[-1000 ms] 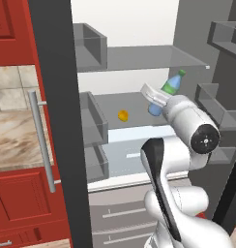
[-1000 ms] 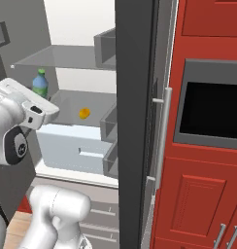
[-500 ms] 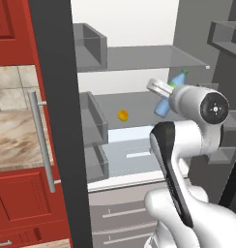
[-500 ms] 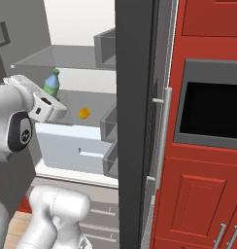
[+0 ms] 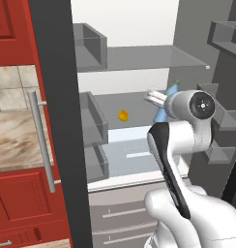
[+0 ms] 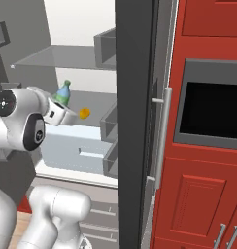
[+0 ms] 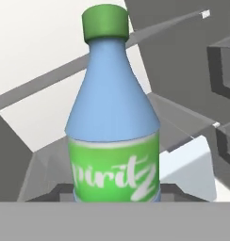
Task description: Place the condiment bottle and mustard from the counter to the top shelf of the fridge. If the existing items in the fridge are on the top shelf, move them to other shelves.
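My gripper (image 5: 162, 101) is shut on the blue plastic bottle (image 5: 171, 90), one of the existing items, low on its body. The bottle (image 6: 62, 94) hangs tilted inside the open fridge (image 5: 139, 58), under the top shelf and above the middle shelf. Seen from the hand, the bottle (image 7: 113, 136) shows a green cap and a green label, close up. The small orange-yellow fruit (image 5: 123, 115) lies on the middle shelf, left of the bottle; it is also the fruit (image 6: 84, 113) just right of my hand. The counter (image 5: 13, 138) lies left of the fridge door. The condiment bottle and the mustard are out of view.
The dark grey fridge door (image 5: 52, 97) with its silver handle (image 5: 40, 140) stands open at the left. Grey door bins (image 5: 93, 123) line its inner side. A pale blue drawer (image 5: 132, 147) sits below the middle shelf. Red cabinets and a dark oven (image 6: 212, 109) are at the right.
The hand has swung with the blue bottle, carrying it slightly lower and towards the fruit. The fruit has not moved.
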Robot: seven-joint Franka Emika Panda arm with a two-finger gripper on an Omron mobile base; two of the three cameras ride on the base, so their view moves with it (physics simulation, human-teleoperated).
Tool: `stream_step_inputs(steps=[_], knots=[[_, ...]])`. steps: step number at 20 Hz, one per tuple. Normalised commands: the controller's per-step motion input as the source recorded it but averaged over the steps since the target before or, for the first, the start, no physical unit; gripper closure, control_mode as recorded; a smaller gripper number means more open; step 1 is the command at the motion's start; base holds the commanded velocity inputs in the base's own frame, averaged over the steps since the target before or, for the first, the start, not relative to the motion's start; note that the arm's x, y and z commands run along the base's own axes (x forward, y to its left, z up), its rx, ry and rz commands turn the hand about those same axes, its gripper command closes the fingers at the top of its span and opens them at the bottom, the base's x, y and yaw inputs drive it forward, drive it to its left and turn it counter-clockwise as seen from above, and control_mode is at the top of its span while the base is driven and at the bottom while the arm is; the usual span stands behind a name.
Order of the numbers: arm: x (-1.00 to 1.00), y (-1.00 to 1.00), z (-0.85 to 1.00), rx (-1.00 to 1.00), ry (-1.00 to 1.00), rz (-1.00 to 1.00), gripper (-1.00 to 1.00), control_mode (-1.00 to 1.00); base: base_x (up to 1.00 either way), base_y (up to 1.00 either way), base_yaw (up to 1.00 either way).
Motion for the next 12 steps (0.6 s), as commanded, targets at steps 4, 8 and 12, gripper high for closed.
stream_step_inputs(steps=[4,8,12], knots=[[0.61,0.00,-0.36,-0.09,0.00,0.08,1.00,-1.00,0.00,0.00,0.00],[0.69,-0.03,-0.19,-0.05,0.03,0.04,1.00,-1.00,0.00,0.00,0.00],[0.79,-0.01,-0.10,-0.05,0.03,0.00,1.00,-1.00,0.00,0.00,0.00]])
